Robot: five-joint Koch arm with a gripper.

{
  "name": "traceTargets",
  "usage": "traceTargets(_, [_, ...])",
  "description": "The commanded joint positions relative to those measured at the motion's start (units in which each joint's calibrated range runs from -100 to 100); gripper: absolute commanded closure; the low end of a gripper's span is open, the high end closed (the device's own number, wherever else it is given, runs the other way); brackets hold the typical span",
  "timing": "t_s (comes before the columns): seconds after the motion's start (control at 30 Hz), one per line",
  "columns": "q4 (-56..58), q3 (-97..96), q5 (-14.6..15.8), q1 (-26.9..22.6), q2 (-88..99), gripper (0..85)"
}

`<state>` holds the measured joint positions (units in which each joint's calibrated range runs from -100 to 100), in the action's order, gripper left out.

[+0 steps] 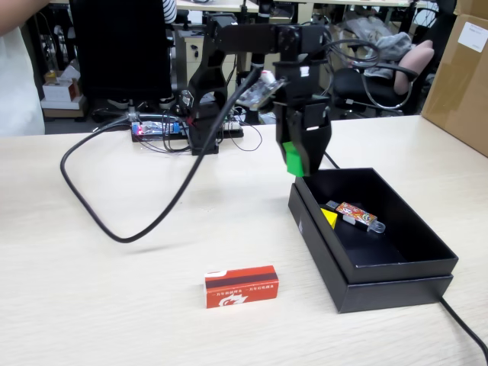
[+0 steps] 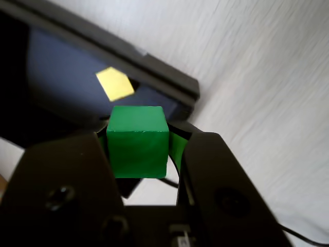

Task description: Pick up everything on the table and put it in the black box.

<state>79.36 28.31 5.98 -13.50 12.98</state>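
My gripper [image 1: 299, 164] is shut on the green cube [image 1: 290, 158], held in the air just above the far-left corner of the black box [image 1: 396, 282]. In the wrist view the green cube [image 2: 138, 141] sits squeezed between the two dark jaws of the gripper [image 2: 139, 146], with the black box [image 2: 56, 87] below it. A yellow cube [image 1: 329, 218] lies inside the box and shows as a yellow cube [image 2: 115, 84] in the wrist view. The red packet [image 1: 241, 287] lies flat on the table [image 1: 114, 290], in front of the box's left side.
An orange-patterned gadget [image 1: 355, 216] lies in the box beside the yellow cube. A thick black cable [image 1: 114, 229] loops over the table at left. Brown cartons [image 1: 461, 76] stand at the far right. Electronics [image 1: 156, 128] sit by the arm's base.
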Motion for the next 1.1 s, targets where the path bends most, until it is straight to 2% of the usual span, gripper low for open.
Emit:
traceTargets(0.0, [0.77,10.4,1.17,-2.44,-2.48,76.3])
traceTargets(0.1, [0.77,18.38,2.05,-3.47,-12.93,76.3])
traceTargets(0.4, [-0.01,21.55,2.0,-1.51,-30.6,76.3])
traceTargets(0.73, [-0.01,21.1,2.05,-2.15,-32.66,75.3])
traceTargets(0.87, [0.08,19.83,2.05,-2.69,-32.55,54.7])
traceTargets(1.07, [0.34,19.65,2.0,-2.98,-30.71,49.5])
